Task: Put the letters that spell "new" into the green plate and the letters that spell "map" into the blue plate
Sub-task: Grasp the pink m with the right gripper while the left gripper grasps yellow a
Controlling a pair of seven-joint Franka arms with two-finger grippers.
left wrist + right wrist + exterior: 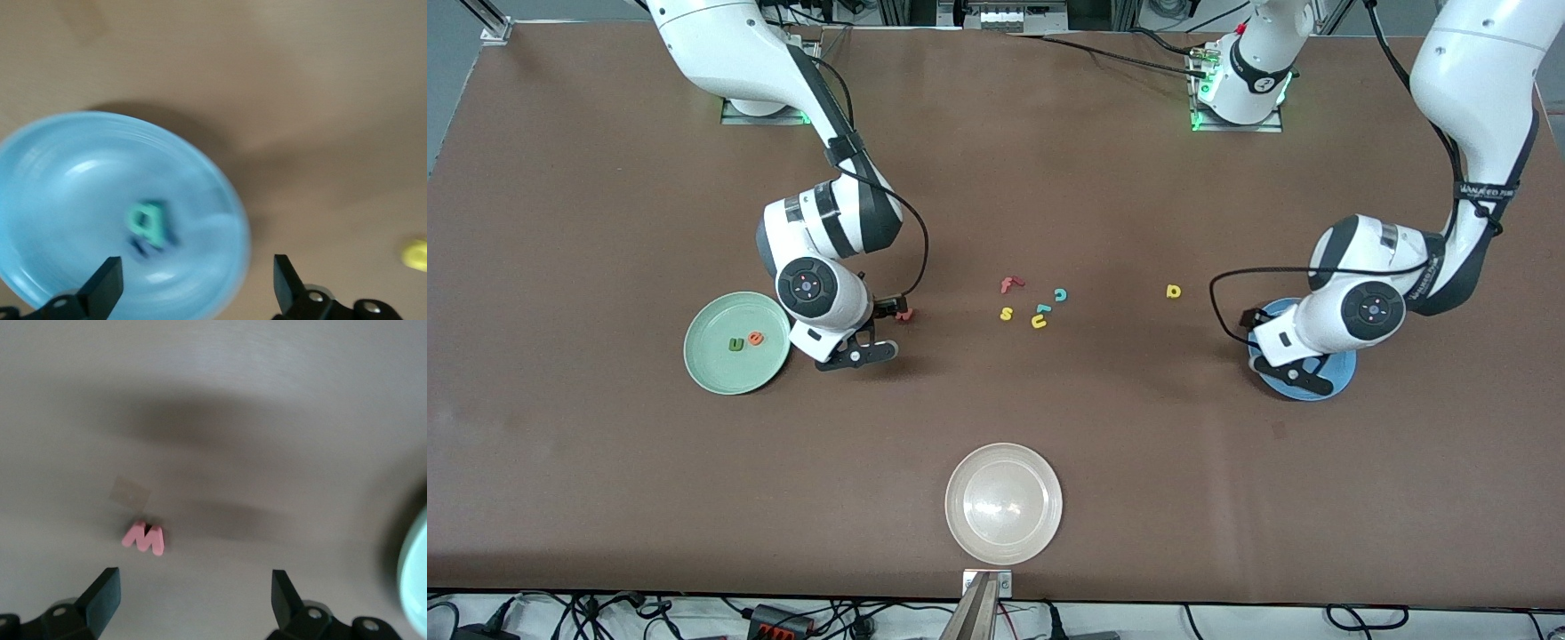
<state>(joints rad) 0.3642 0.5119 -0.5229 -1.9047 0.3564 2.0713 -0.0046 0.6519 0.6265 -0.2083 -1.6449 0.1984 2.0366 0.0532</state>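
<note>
On the desk (1049,178), toward the right arm's end, the green plate (710,369) holds the dark green "u" (735,344) and the orange "e" (756,338), the two lying just beside each other. The right claw (863,342) hangs low just beside that plate, its fingers (100,597) spread wide and holding nothing; the pink "w" (143,538) lies flat on the desk near the claw, outside the plate. Toward the left arm's end, the blue plate (1343,369) is mostly covered by the left arm in the front view. The left claw (193,287) hovers over this plate, wide and empty, and its wrist view shows the teal stemmed letter (148,223) lying in the plate (53,200) on top of a dark blue letter (141,248), too blurred to read. The yellow stemmed letter (1173,291) lies alone on the bare desk between the blue plate and a loose cluster at mid-desk. That cluster holds a red "f" (1010,284), a teal "c" (1060,294), a yellow "s" (1006,313), a yellow "u" (1039,322) and a small teal piece (1042,309) touching the "u". A beige-white plate (1004,503) sits nearest the front camera, well apart from the letters.
</note>
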